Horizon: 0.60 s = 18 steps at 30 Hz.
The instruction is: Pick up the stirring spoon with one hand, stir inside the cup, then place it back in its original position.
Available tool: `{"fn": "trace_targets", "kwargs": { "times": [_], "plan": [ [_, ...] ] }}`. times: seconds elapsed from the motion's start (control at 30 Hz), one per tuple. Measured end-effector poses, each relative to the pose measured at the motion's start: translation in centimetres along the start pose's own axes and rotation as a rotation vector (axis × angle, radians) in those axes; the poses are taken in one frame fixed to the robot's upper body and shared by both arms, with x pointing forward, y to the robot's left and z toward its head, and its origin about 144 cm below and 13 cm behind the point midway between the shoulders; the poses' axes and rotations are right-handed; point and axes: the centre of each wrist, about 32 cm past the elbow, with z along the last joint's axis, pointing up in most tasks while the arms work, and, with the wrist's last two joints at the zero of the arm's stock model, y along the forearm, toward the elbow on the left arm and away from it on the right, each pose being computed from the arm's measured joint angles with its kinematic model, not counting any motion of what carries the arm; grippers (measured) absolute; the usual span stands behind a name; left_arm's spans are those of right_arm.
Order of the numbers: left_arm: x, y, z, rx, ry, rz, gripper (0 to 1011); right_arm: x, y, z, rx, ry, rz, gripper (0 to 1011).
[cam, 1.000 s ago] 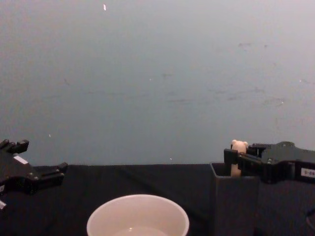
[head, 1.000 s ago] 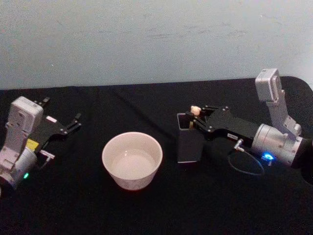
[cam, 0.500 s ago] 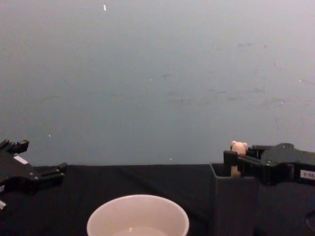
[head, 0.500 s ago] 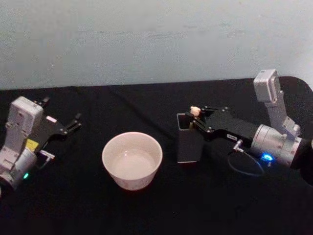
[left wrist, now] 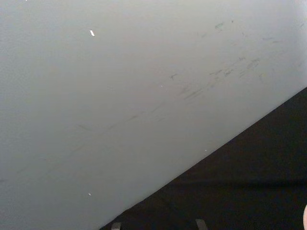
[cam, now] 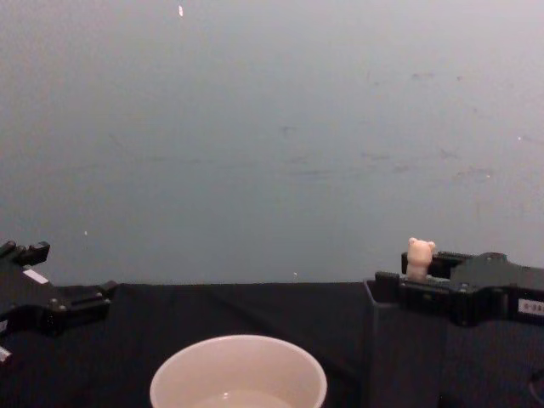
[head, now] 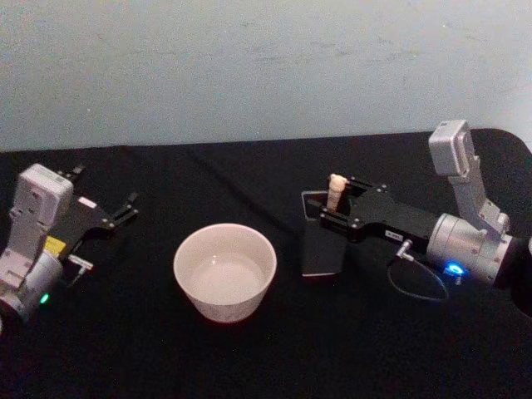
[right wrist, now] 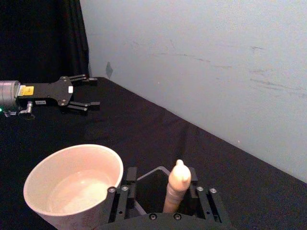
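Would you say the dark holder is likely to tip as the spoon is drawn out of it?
Possibly: the dark holder looks tall and narrow, so a sideways drag could rock it. The stirring spoon, between the right gripper's opening fingers, looks slim and stiff, and should slide out.

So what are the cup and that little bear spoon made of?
The cup looks like glazed ceramic, maybe plastic: smooth cream wall, soft sheen. The spoon handle looks like matte beige plastic or silicone; its lower part is hidden in the holder.

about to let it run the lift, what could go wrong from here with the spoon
The right gripper is opening around the upper part of the stirring spoon's handle, above the dark holder; the grip could slip. The bowl end is hidden inside and might catch the rim, tipping the holder. The cup holds liquid that could splash.
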Motion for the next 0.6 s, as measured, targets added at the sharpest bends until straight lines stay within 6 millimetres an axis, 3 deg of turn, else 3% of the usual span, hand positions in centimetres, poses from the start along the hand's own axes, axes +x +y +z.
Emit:
{"fn": "trace_targets", "kwargs": {
  "times": [0.37, 0.5, 0.6],
  "plan": [
    [0.00, 0.00, 0.00, 0.000, 0.000, 0.000, 1001, 0.02, 0.00, 0.03, 0.003, 0.000, 0.000, 916],
    [0.00, 0.00, 0.00, 0.000, 0.000, 0.000, 1001, 0.02, 0.00, 0.04, 0.003, 0.000, -0.001, 1002],
    [0.00, 0.00, 0.00, 0.000, 0.000, 0.000, 1001, 0.04, -0.02, 0.22, 0.015, 0.000, 0.000, 1000]
  ]
}}
